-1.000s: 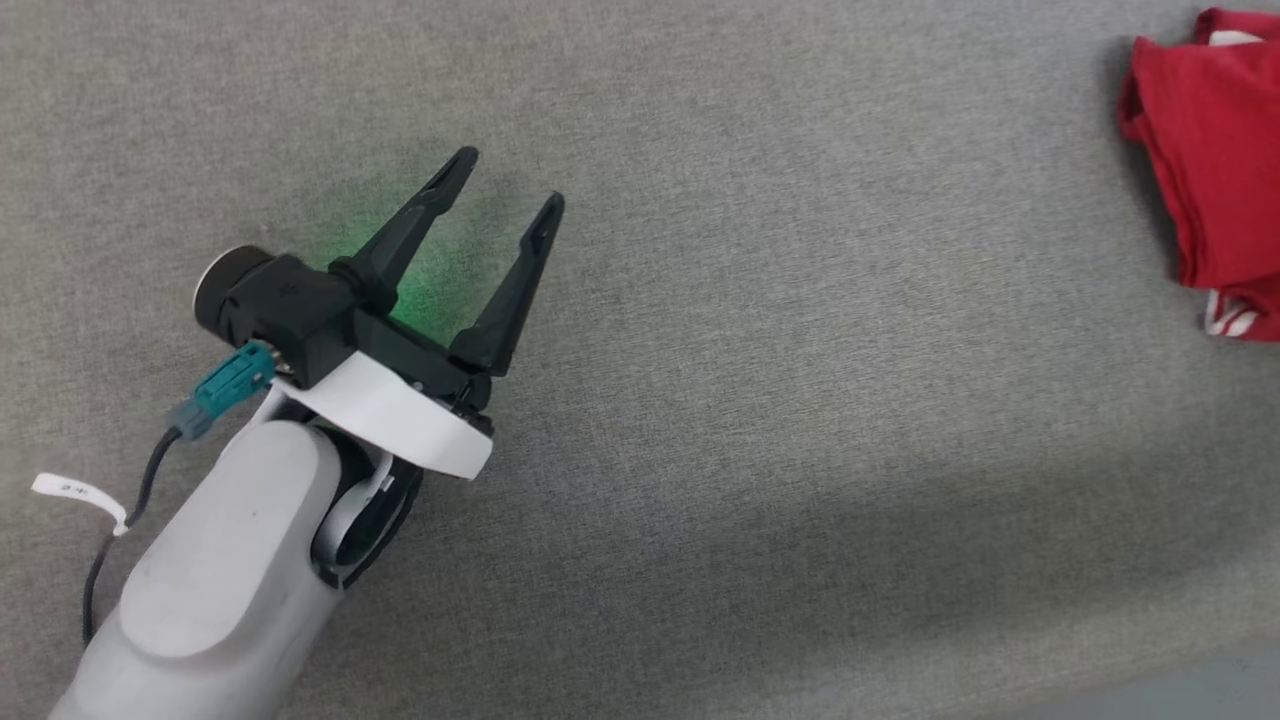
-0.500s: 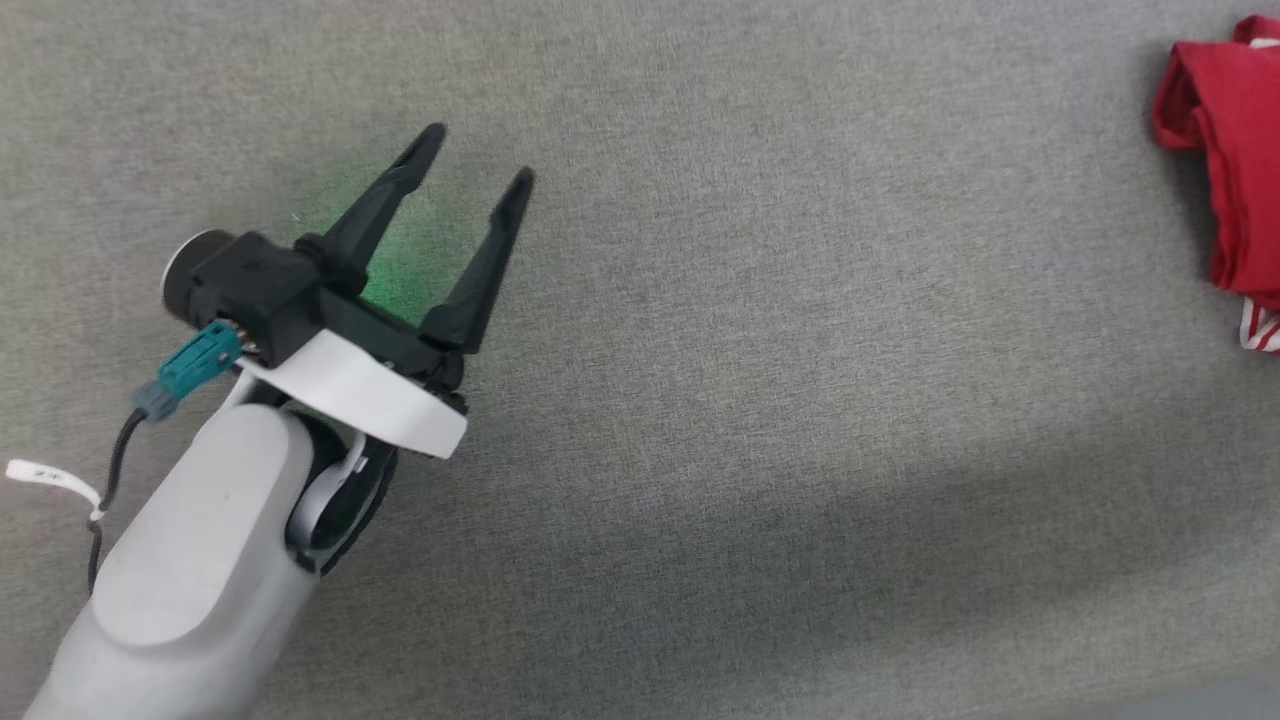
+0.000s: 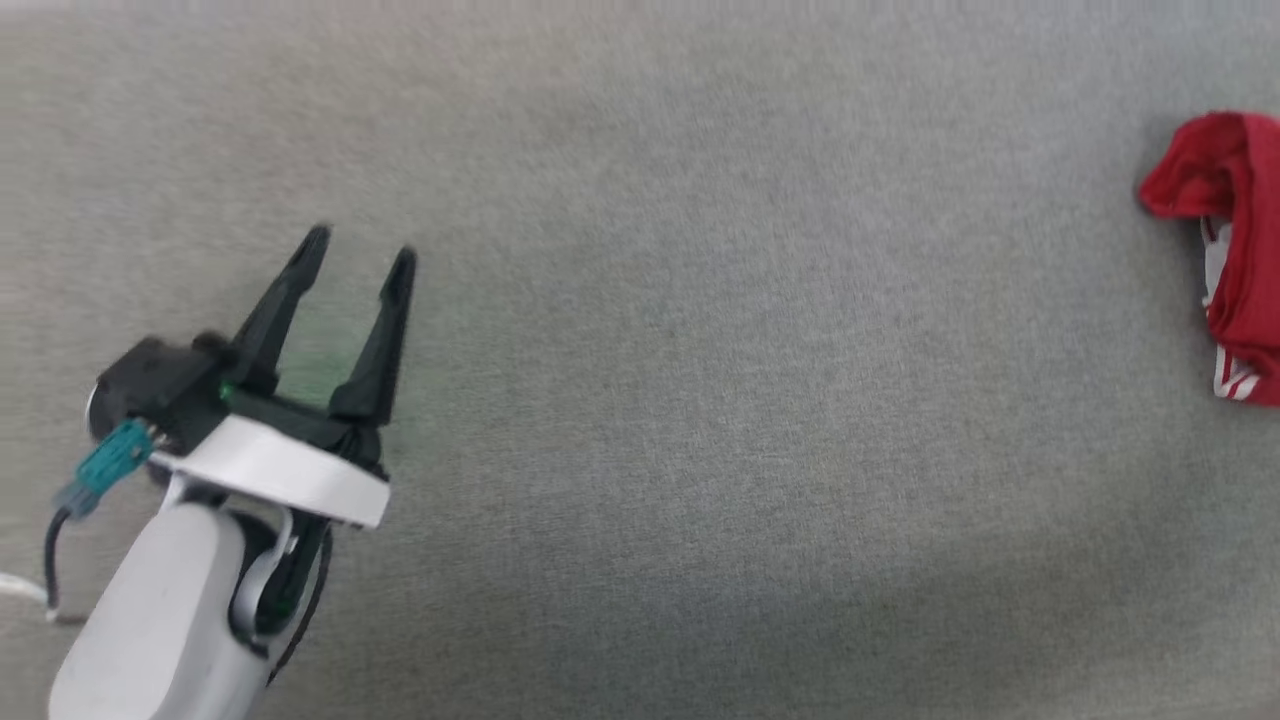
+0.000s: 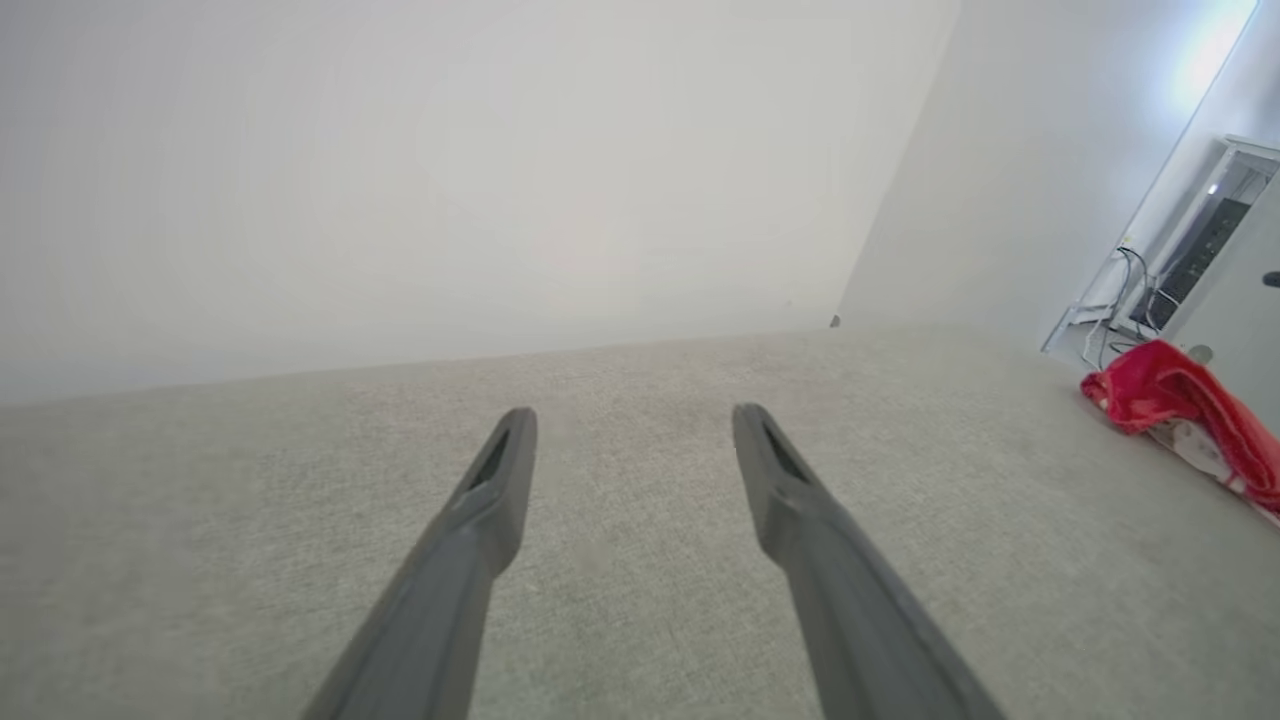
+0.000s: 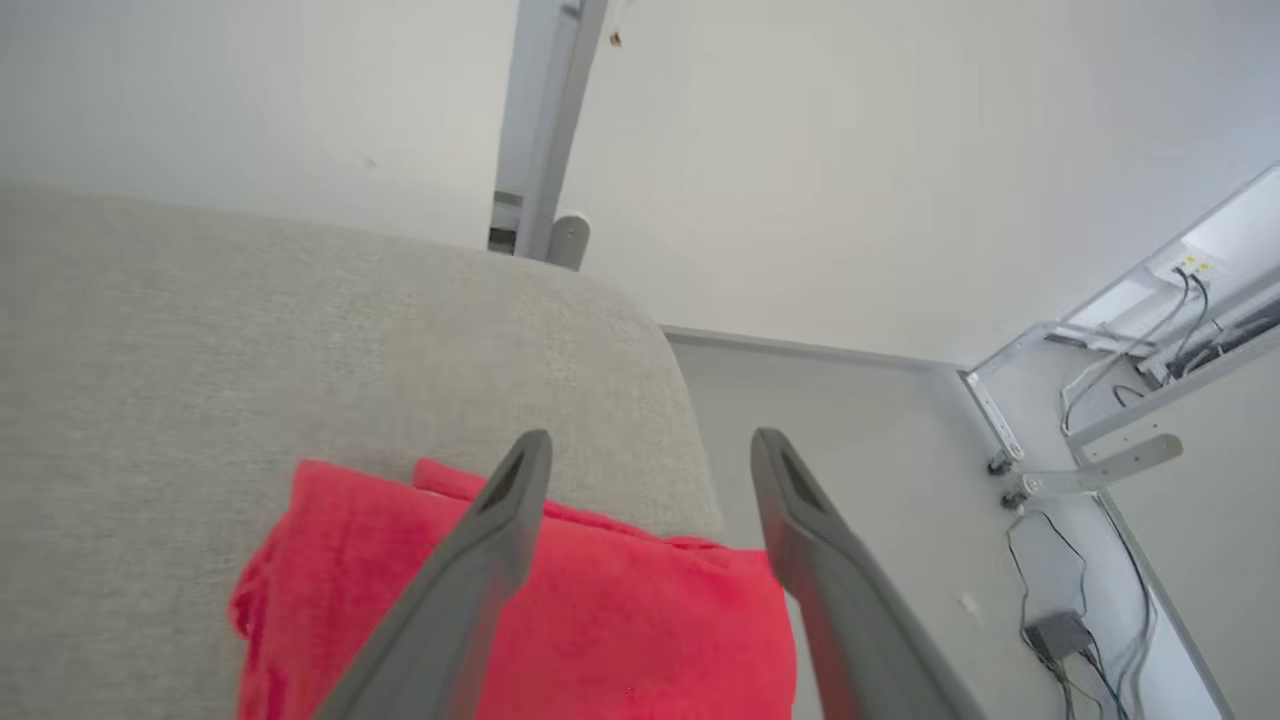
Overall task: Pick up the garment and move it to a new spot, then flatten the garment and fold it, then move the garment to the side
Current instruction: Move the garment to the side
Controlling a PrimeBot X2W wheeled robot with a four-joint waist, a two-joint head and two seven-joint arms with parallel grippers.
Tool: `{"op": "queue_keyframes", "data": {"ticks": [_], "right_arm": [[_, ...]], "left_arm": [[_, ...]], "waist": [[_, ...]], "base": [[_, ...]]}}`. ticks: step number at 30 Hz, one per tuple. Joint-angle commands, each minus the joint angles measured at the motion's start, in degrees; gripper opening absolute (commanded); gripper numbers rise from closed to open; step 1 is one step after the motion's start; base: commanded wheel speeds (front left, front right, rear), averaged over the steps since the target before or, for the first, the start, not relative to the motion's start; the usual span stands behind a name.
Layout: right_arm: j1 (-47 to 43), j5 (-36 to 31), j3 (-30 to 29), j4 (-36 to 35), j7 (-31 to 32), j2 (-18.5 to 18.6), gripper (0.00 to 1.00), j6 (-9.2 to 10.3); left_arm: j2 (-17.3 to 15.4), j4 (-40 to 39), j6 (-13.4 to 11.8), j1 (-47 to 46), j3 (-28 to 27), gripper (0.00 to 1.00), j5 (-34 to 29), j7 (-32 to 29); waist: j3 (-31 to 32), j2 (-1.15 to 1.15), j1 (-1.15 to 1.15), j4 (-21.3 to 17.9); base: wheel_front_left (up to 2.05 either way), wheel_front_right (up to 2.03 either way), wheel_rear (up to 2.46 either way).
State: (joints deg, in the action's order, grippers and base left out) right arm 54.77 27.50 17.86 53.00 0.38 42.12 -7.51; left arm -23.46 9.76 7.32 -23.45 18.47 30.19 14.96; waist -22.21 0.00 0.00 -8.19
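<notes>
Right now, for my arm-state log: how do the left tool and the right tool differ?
Left tool sits over bare grey surface; right tool is aimed at the red garment. Left tool is far from the garment, which lies at the head view's right edge; right tool is close to it, near the surface's rounded corner. Shared: both are open and hold nothing.

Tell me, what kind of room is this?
Probably a robot lab or test room, not a home. A big grey cloth-covered table has a red shirt on it, the walls are bare white, and loose cables lie on the floor.
</notes>
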Motion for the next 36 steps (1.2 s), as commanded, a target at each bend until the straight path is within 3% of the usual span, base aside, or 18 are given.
{"op": "queue_keyframes", "data": {"ticks": [1, 21, 36], "right_arm": [[-1.6, 0.9, 0.5, -1.1, -1.0, -0.9, 1.0, 0.02], [-18.6, 6.4, 3.1, -13.3, -12.1, -6.4, 1.0, 0.02], [-35.8, 1.3, -5.3, -22.3, -15.6, -13.4, 1.0, 0.02]], "left_arm": [[0.5, 0.3, 0.2, 2.3, -1.7, 1.0, -1.1, 0.3], [4.4, 0.2, 0.2, 17.6, -14.2, 1.0, -4.3, 0.3], [7.3, -0.3, 0.2, 26.6, -20.8, 1.0, -5.6, 0.3]], "waist": [[3.2, 0.0, 0.0, 1.9], [15.6, 0.0, 0.0, 7.0], [20.3, 0.0, 0.0, 8.3]], "base": [[0.0, 0.0, 0.0], [0.0, 0.0, 0.0], [0.0, 0.0, 0.0]]}}
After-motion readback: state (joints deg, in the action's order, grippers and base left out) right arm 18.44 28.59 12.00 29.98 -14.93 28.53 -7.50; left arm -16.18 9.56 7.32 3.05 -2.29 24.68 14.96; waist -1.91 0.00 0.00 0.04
